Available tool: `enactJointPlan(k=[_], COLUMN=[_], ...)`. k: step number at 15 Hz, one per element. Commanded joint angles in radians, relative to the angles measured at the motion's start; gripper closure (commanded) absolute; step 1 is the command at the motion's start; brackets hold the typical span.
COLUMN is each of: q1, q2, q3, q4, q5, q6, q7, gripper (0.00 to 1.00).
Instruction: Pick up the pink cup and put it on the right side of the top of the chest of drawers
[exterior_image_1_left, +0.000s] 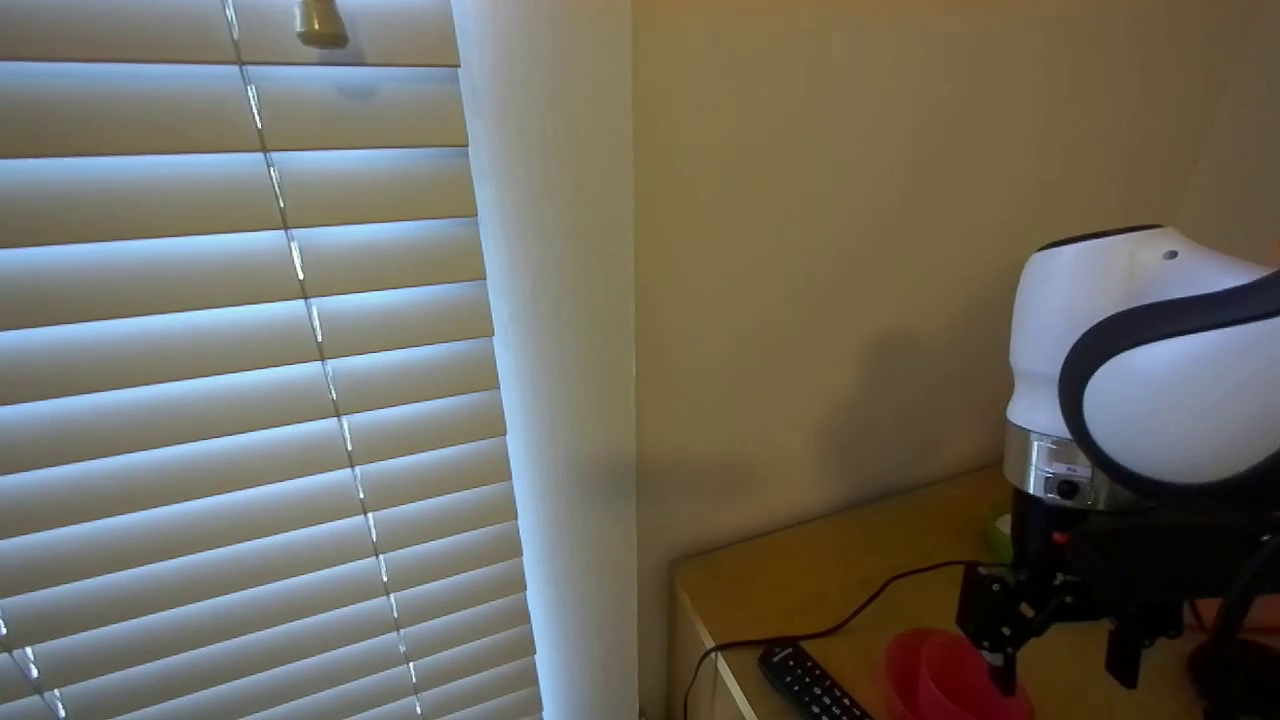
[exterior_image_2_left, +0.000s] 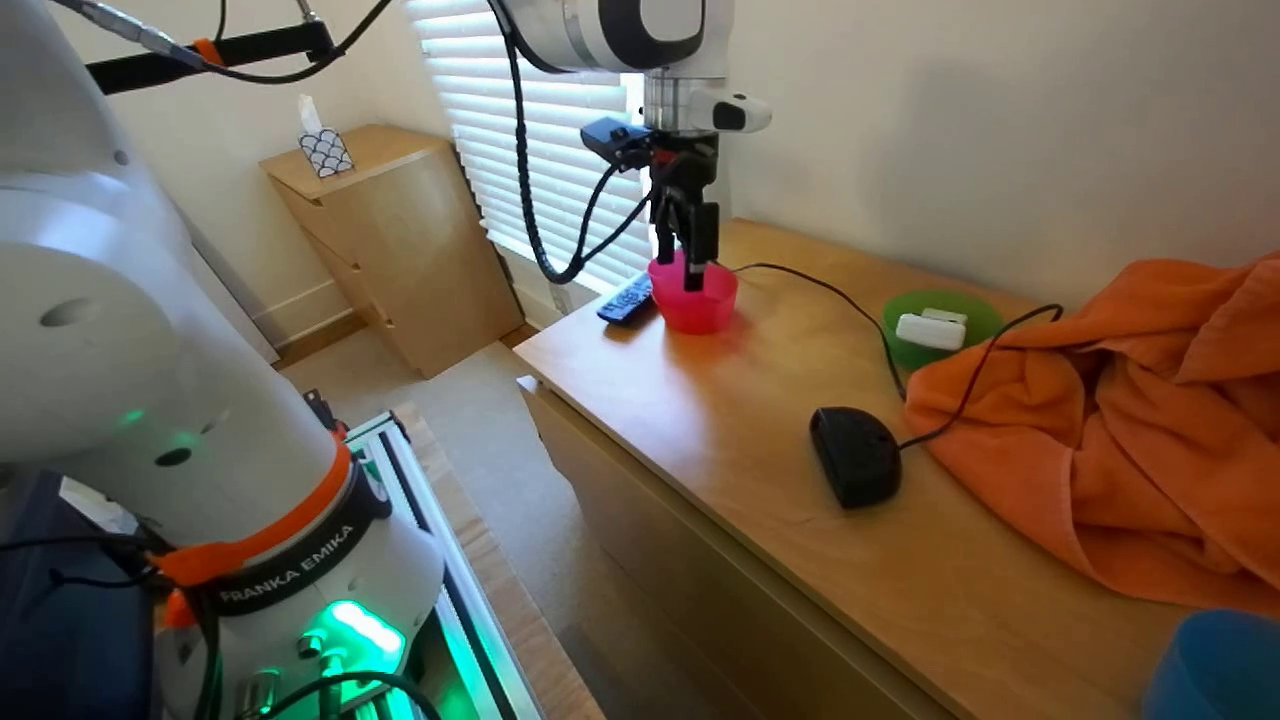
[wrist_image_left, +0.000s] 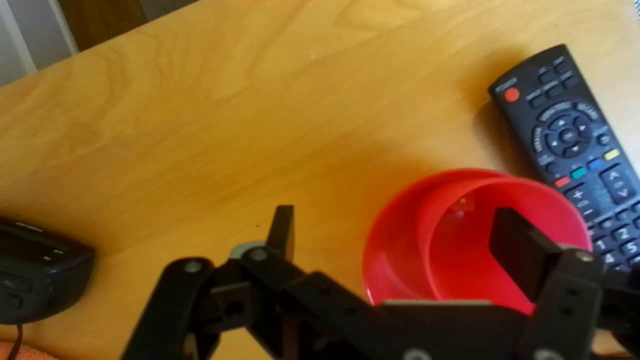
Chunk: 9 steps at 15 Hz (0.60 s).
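Wrist view: one pink cup (wrist_image_left: 465, 250), four o'clock, nested in one pink bowl (wrist_image_left: 392, 255) on the surface (wrist_image_left: 175, 140); smooth, round-mouthed, reddish! Jaws spread wide, gripping nothing, one across the cup's mouth, one beyond the bowl at nine. One remote (wrist_image_left: 575, 145) at three, one black device (wrist_image_left: 40, 272) at eight. To an exterior view: one green bowl (exterior_image_2_left: 982, 315), three o'clock from the pink bowl; one orange cloth (exterior_image_2_left: 1130, 440), one blue vessel (exterior_image_2_left: 1205, 665), both at four. In an exterior view: one blind (exterior_image_1_left: 200, 340) at nine.
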<state>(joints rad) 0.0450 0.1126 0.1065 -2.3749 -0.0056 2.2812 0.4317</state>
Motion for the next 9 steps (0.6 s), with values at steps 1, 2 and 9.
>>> enactJointPlan(k=[1,2,9], q1=[0.026,0.029,0.060], q2=[0.064,0.071,0.080], q3=[-0.035,-0.037,-0.034], q4=[0.062,0.069,0.101], q5=[-0.028,-0.009,0.022], q6=[0.001,0.008,-0.004], q7=[0.053,0.057,0.065], gripper=[0.00,0.00,0.30])
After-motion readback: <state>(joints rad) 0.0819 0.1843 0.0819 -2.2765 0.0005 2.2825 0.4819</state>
